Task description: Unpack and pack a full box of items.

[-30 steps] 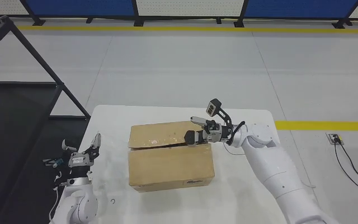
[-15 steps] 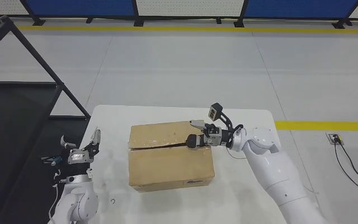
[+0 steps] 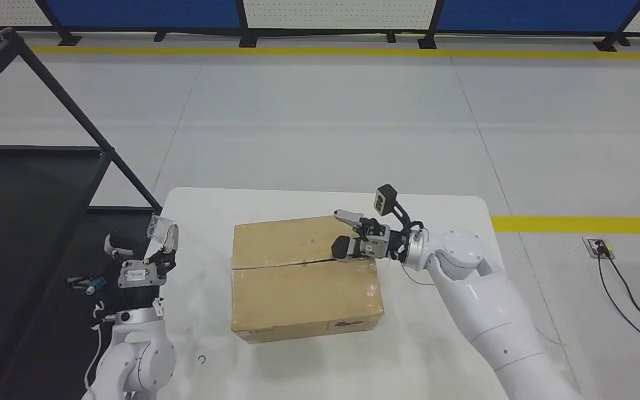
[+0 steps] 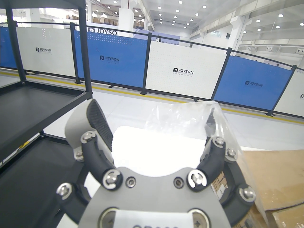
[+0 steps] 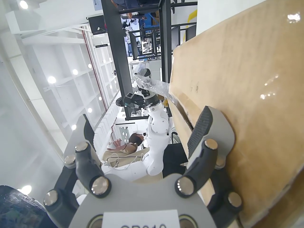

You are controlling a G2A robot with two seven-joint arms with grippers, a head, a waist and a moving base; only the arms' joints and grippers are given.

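A brown cardboard box (image 3: 305,280) lies on the white table (image 3: 440,335) with both top flaps down. My right gripper (image 3: 346,232) is open at the right end of the seam. In the right wrist view one finger pad (image 5: 201,126) of the right gripper (image 5: 144,129) lies against the flap of the box (image 5: 237,84). My left gripper (image 3: 136,242) hangs open at the table's left edge, away from the box. A clear plastic film (image 4: 190,117) is draped over one finger of the left gripper (image 4: 154,123). The contents of the box are hidden.
A black metal shelf rack (image 3: 50,200) stands just left of the table, close to the left arm, and appears again as the rack (image 4: 35,110). Its lower shelf is empty. Bare table shows in front of and to the right of the box.
The far flap, slightly raised at its right end a second ago, now lies flat under my right gripper. My left gripper has tilted upward and drifted a little left.
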